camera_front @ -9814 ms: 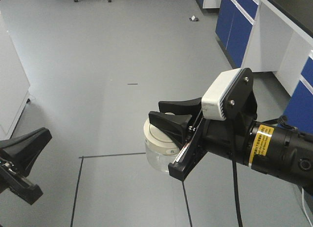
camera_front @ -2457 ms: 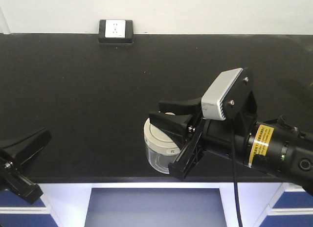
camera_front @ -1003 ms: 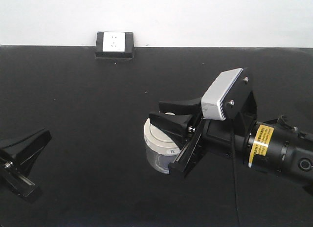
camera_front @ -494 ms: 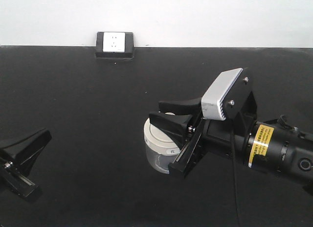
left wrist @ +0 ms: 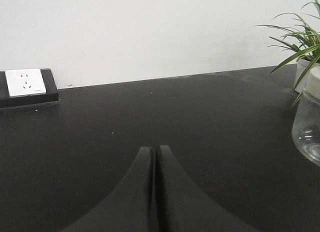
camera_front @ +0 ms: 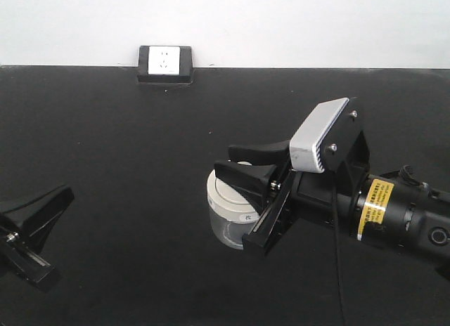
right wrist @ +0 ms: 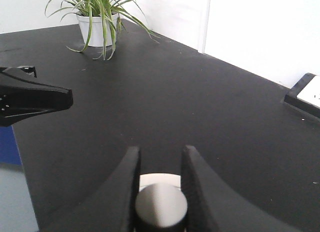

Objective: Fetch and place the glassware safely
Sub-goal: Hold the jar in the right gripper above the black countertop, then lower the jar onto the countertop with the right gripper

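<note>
One jar [camera_front: 228, 226] grasped by the right tool [camera_front: 225, 159]; left tool [left wrist: 155, 153] clenched, empty; worktop [camera_front: 140, 129] open toward its rear edge.

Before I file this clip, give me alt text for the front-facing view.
The right gripper clamps a white-lidded clear glass jar over a black countertop. The shut left gripper sits lower left; a white socket is behind.

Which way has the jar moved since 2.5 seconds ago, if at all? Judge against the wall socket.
Yes. The jar, held in the right gripper, moved forward, toward the socket at the back of the counter.
</note>
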Robot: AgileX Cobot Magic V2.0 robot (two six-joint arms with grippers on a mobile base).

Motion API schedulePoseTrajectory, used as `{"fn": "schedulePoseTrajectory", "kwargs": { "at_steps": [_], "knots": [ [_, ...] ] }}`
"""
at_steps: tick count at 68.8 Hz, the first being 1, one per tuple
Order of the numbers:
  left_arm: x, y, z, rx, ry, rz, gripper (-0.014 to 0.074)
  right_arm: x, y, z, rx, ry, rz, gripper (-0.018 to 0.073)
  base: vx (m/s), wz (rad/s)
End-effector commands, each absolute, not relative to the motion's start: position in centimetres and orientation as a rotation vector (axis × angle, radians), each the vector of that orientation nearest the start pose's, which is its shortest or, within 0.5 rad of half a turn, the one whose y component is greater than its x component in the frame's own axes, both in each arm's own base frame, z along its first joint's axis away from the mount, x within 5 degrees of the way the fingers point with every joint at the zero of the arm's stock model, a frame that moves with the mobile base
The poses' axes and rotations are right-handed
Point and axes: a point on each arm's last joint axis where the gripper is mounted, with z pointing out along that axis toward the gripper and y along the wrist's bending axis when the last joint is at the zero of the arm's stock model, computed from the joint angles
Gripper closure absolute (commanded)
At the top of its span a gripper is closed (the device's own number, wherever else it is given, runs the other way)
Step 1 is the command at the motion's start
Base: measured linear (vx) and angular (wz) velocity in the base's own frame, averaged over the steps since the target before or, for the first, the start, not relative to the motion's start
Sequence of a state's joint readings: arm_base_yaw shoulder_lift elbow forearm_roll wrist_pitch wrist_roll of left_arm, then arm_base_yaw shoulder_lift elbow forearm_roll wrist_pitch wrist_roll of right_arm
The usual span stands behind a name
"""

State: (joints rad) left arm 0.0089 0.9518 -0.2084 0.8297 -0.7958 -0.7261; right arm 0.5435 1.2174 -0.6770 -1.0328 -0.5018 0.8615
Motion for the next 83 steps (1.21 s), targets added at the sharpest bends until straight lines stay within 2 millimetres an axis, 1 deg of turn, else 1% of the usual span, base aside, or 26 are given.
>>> {"fn": "schedulePoseTrajectory", "kwargs": {
  "at_steps": [1,58,73,83],
  "knots": [
    [15.8,-4.8,24.9,0.343,1.511,-0.543,0.0594,19.4,16.5,31.9,-0.839,1.454,0.745,0.0563,0.00,0.00],
    [15.8,-4.8,24.9,0.343,1.511,-0.543,0.0594,19.5,16.5,31.9,-0.836,1.457,0.743,0.0563,0.00,0.00],
    [15.8,-4.8,24.9,0.343,1.511,-0.543,0.0594,20.5,15.7,31.3,-0.752,1.566,0.642,0.0563,0.00,0.00],
    [15.8,-4.8,24.9,0.343,1.511,-0.543,0.0594,21.7,15.2,31.0,-0.752,1.516,0.640,0.0559,0.00,0.00]
  ]
}}
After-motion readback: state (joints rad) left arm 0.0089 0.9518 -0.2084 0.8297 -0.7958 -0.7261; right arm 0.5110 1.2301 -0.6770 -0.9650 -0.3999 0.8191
